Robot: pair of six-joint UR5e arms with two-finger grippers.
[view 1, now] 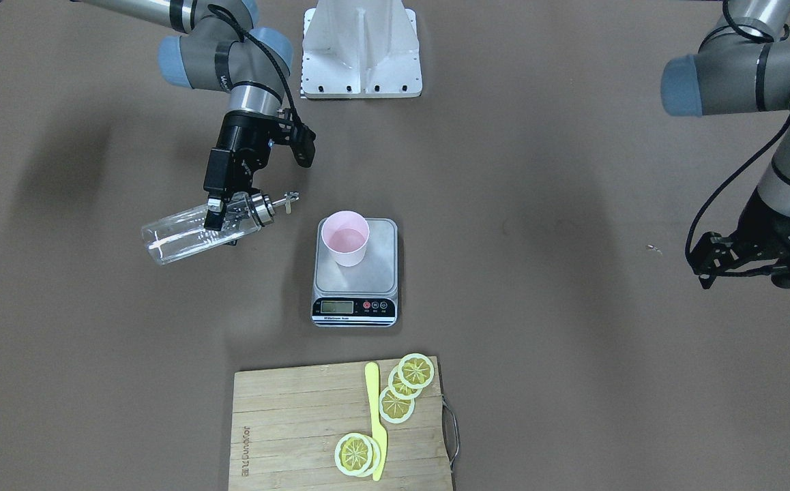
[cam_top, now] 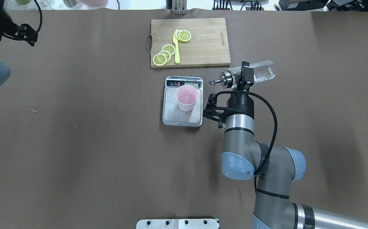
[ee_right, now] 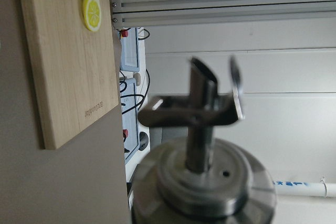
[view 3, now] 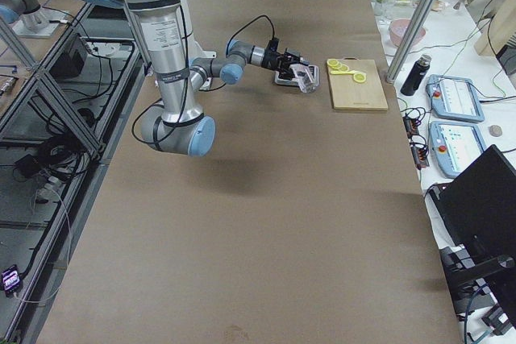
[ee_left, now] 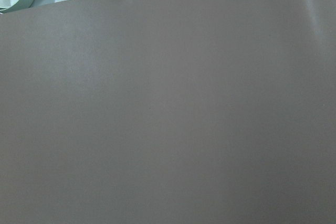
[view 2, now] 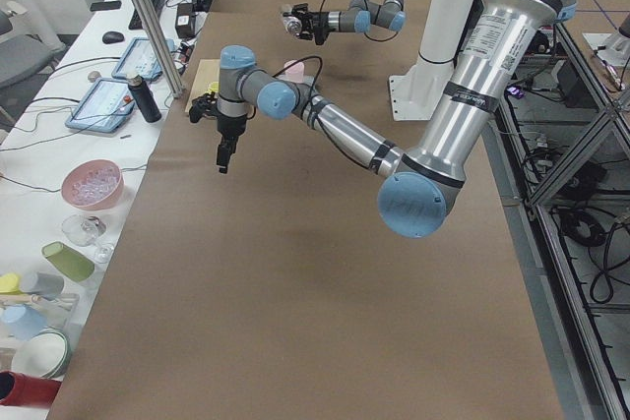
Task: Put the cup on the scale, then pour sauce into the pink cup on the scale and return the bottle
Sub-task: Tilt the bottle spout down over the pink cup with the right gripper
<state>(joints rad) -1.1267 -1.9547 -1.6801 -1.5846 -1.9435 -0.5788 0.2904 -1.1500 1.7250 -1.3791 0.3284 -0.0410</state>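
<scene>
Cutting board shows a burnt-in "Joyoung" brand at its 9 o'clock edge; scale print unreadable.

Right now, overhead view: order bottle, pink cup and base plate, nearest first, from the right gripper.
1. Bottle, held in the right gripper.
2. Cup, on the scale, to the gripper's left.
3. Base plate, bottom edge, by the robot.

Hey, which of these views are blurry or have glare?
Right wrist view: the bottle looms in the foreground out of focus, its spout smeared, while the cutting board behind is sharper. Left wrist view: mostly featureless brown table. Front-facing view: white highlights streak the bottle's glass; broad soft shadows lie on the table.
</scene>
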